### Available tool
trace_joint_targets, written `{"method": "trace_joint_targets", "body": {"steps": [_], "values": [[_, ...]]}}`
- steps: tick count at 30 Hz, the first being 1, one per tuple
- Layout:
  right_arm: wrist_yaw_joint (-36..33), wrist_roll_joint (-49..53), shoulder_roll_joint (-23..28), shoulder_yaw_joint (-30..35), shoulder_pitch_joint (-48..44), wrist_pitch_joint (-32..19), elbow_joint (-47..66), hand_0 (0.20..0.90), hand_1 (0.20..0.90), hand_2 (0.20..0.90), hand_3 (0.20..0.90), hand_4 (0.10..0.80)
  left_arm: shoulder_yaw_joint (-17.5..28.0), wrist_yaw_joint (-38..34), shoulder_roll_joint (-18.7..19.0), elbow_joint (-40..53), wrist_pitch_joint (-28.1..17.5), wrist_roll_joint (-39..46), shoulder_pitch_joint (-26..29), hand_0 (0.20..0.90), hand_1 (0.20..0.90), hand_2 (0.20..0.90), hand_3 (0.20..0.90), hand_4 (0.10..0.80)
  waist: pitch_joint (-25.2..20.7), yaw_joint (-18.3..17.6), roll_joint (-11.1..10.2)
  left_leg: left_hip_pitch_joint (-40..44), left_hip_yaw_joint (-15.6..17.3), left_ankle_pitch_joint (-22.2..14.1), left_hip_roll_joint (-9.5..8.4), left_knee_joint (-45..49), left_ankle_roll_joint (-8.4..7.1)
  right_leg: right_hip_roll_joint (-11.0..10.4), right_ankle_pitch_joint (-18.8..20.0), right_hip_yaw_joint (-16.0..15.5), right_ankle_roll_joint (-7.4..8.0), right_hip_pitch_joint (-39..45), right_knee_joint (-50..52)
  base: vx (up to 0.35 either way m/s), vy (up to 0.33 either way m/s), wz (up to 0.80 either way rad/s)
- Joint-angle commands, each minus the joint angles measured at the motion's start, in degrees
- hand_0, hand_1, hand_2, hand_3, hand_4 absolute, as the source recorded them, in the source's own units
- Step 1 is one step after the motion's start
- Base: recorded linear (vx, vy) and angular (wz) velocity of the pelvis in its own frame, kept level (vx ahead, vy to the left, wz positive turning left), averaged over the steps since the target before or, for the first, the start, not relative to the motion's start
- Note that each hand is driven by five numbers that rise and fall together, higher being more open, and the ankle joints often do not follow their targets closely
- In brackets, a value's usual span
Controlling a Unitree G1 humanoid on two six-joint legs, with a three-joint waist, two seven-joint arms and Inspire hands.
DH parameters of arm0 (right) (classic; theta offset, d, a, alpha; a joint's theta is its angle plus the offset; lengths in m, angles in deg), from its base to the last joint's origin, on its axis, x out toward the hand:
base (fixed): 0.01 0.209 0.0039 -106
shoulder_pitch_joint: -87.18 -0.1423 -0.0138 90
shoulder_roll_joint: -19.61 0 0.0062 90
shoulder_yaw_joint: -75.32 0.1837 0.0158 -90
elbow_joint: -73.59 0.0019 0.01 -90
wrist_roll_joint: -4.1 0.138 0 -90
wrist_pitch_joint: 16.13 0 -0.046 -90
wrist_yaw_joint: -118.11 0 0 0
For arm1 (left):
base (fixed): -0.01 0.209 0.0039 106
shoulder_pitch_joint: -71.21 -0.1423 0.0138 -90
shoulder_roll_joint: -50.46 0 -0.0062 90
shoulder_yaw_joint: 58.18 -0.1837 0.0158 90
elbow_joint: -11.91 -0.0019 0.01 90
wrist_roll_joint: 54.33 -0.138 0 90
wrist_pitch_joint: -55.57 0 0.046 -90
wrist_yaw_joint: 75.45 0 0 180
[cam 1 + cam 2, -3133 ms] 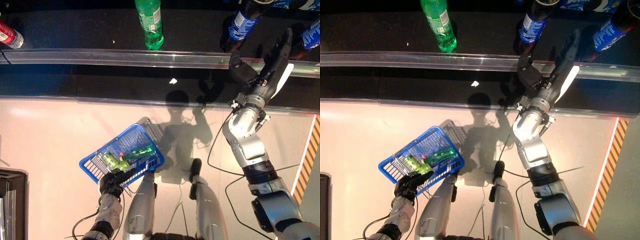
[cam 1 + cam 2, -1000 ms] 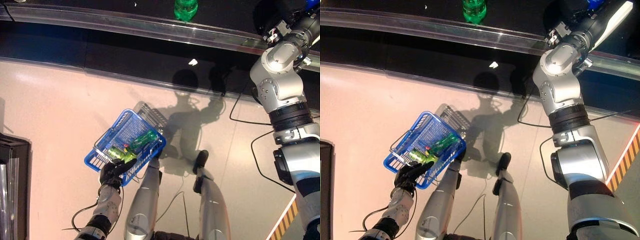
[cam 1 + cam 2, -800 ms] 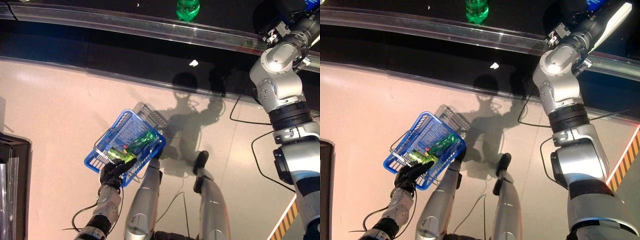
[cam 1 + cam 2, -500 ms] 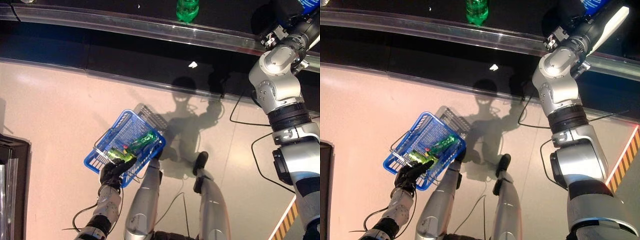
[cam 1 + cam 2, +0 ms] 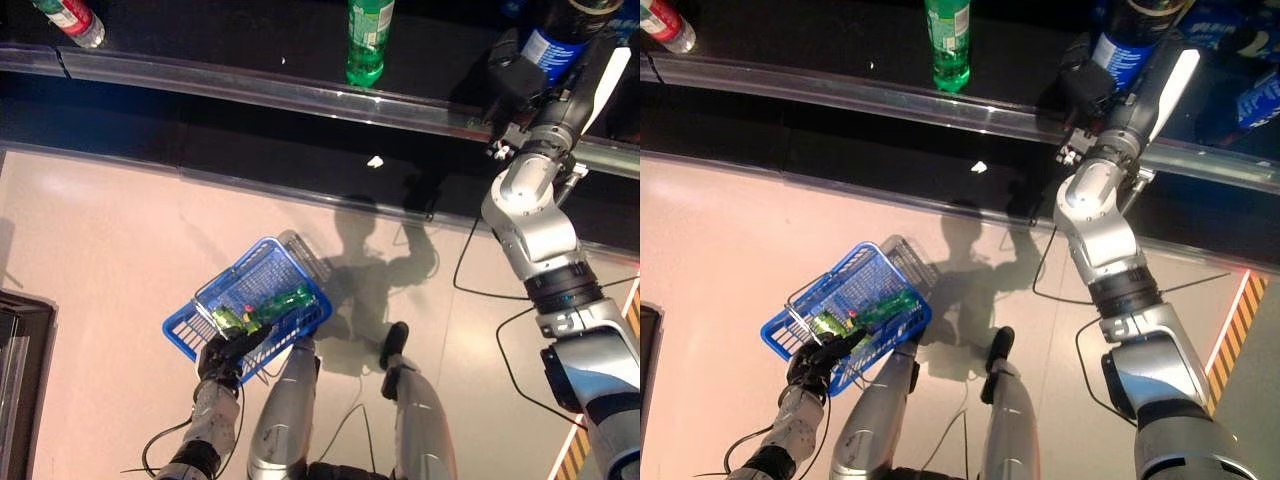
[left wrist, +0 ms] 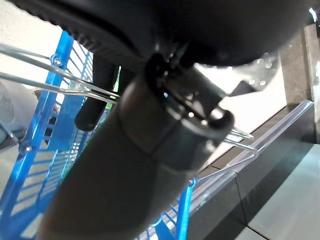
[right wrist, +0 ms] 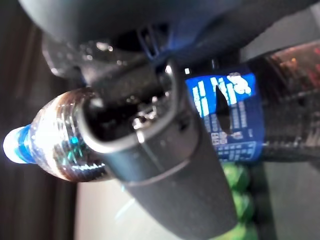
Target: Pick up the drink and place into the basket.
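At two o'clock in your head views, lifted off the dark shelf (image 5: pixel 200 40) behind the clear rail (image 5: pixel 250 88), is the dark cola bottle (image 5: pixel 556 42). It is upright, its long axis vertical and its cap toward the camera, though the cap end runs out of frame. You will note its blue printed label and smooth, glossy plastic body. Your right hand (image 5: pixel 545 85) holds this bottle. In the right wrist view the thumb (image 7: pixel 150 145) crosses the front of the bottle (image 7: pixel 150 120) over the label, so the hand appears clamped on it, but the fingers on the far side are hidden and I cannot confirm full wrap. That same view shows the blue cap and a clear neck above dark liquid.

At seven o'clock, your left hand (image 5: pixel 225 355) is closed round the wire handle (image 6: pixel 60 82) of the blue basket (image 5: pixel 195 322), holding it above the pale floor (image 5: pixel 100 250). The basket is rectangular, of blue plastic lattice with thin bright metal wire handles. Inside lie green bottles (image 5: pixel 270 306) on their sides, long axes roughly along the basket's length.

At twelve o'clock a green bottle (image 5: pixel 368 40) stands upright on the shelf, well apart from your right hand. At eleven o'clock a red-labelled bottle (image 5: pixel 68 20) stands at the shelf's far end.
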Motion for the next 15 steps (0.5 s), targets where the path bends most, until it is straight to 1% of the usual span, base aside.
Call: {"method": "trace_joint_targets", "body": {"steps": [1, 4, 5, 6, 7, 9, 11, 12, 15], "values": [[4.58, -8.41, 5.45, 6.20, -5.94, -7.23, 16.38, 0.300, 0.300, 0.300, 0.200, 0.100, 5.97, 3.17, 4.43, 12.86, -11.82, -0.07, -4.52, 0.300, 0.300, 0.300, 0.200, 0.100, -2.23, -0.48, -0.30, 4.98, 0.00, -2.17, -1.61, 1.77, 3.31, 0.79, -4.68, -1.89, -2.26, 9.31, 1.47, 0.058, -0.003, 0.03], [8.32, -7.78, 3.93, 6.40, -2.16, -7.61, 19.01, 0.300, 0.300, 0.300, 0.200, 0.100, 6.43, 4.18, 4.31, 15.73, -12.05, 0.04, -5.16, 0.300, 0.300, 0.300, 0.200, 0.100, -3.19, -0.70, -0.57, 6.06, 0.09, -2.28, -1.36, 1.59, 3.20, 0.82, -4.96, -1.93, -2.45, 10.60, 1.24, 0.063, 0.011, 0.04], [10.99, -8.01, 2.15, 6.50, 1.68, -7.66, 21.41, 0.300, 0.300, 0.300, 0.200, 0.100, 6.83, 5.39, 4.32, 18.40, -11.84, 0.14, -5.99, 0.300, 0.300, 0.300, 0.200, 0.100, -4.08, -0.74, -0.71, 7.05, -0.05, -2.39, -1.29, 1.34, 3.11, 0.94, -5.14, -1.91, -2.57, 11.83, 0.96, 0.067, 0.005, 0.05], [11.36, -7.99, 2.00, 6.64, 2.15, -7.66, 21.70, 0.300, 0.300, 0.300, 0.200, 0.100, 6.82, 5.60, 4.38, 18.63, -11.88, 0.19, -6.23, 0.300, 0.300, 0.300, 0.200, 0.100, -4.18, -0.72, -0.74, 7.24, -0.08, -2.40, -1.28, 1.26, 3.11, 0.96, -5.14, -1.94, -2.58, 12.04, 0.86, 0.104, 0.005, 0.06], [14.60, -7.46, 0.48, 6.36, 5.31, -7.35, 23.95, 0.300, 0.300, 0.300, 0.200, 0.100, 6.78, 6.28, 4.50, 22.15, -11.45, 0.15, -7.08, 0.300, 0.300, 0.300, 0.200, 0.100, -5.06, -0.66, -0.80, 8.26, -0.08, -2.47, -1.22, 0.76, 3.12, 1.05, -5.33, -1.96, -2.69, 13.11, 0.56, 0.072, 0.003, 0.04], [17.87, -6.10, -1.83, 5.57, 9.12, -7.44, 26.51, 0.300, 0.300, 0.300, 0.200, 0.100, 6.50, 7.13, 4.71, 26.90, -10.64, -0.27, -8.01, 0.300, 0.300, 0.300, 0.200, 0.100, -5.82, -0.45, -0.86, 9.33, -0.20, -2.45, -1.25, 0.23, 3.15, 1.14, -5.42, -2.04, -2.81, 14.42, 0.08, 0.071, -0.001, 0.02], [19.96, -5.17, -2.97, 5.13, 11.04, -7.36, 27.74, 0.300, 0.300, 0.300, 0.200, 0.100, 6.32, 7.86, 4.91, 29.65, -10.24, -0.54, -8.86, 0.300, 0.300, 0.300, 0.200, 0.100, -6.19, -0.32, -0.91, 9.97, -0.30, -2.53, -1.27, 0.01, 3.17, 1.14, -5.48, -2.16, -2.86, 15.13, -0.12, 0.031, -0.006, 0.03], [21.49, -3.62, -4.40, 3.98, 12.67, -6.93, 29.16, 0.300, 0.300, 0.300, 0.200, 0.100, 5.96, 7.93, 5.05, 32.91, -9.41, -0.64, -9.30, 0.300, 0.300, 0.300, 0.200, 0.100, -6.41, -0.09, -1.00, 10.43, -0.32, -2.52, -1.29, -0.11, 3.14, 1.13, -5.48, -2.30, -2.88, 15.90, -0.43, 0.026, -0.005, 0.06], [25.05, -1.61, -7.83, 1.42, 15.94, -6.25, 30.94, 0.300, 0.300, 0.300, 0.200, 0.100, 5.32, 9.11, 5.36, 38.58, -8.33, -2.17, -10.22, 0.300, 0.300, 0.300, 0.200, 0.100, -6.88, 0.59, -1.25, 11.40, -0.79, -2.56, -1.49, -0.09, 3.09, 1.02, -5.46, -2.72, -2.92, 17.56, -0.99, 0.052, -0.020, 0.08]]}}
